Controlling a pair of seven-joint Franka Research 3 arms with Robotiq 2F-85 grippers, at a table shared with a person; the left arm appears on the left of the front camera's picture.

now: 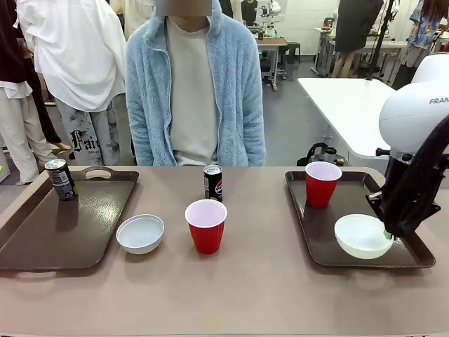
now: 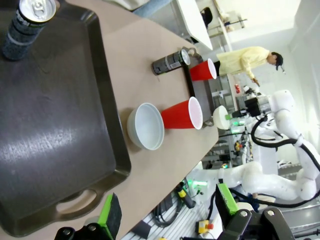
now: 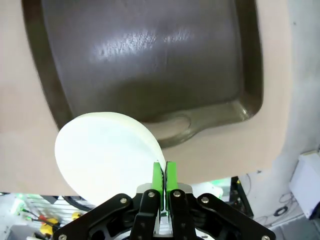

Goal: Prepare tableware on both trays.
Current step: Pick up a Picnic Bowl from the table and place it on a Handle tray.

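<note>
My right gripper (image 1: 388,242) (image 3: 164,176) is shut on the rim of a white bowl (image 1: 363,235) (image 3: 105,152), which is at the near right of the right tray (image 1: 309,239) (image 3: 150,65). I cannot tell whether the bowl rests on the tray. A red cup (image 1: 322,184) stands at that tray's far end. The left tray (image 1: 42,232) (image 2: 55,125) holds one dark can (image 1: 61,179) (image 2: 27,22). Between the trays, on the table, are a second white bowl (image 1: 140,233) (image 2: 146,126), a second red cup (image 1: 206,225) (image 2: 182,114) and a second can (image 1: 212,182) (image 2: 170,61). My left gripper (image 2: 167,210) hangs open beyond the left tray's handle end.
A person in a light blue fleece jacket (image 1: 193,84) stands at the table's far side, hands out of sight. The brown table (image 1: 238,295) has bare room along its near edge. A white table (image 1: 351,105) stands behind at the right.
</note>
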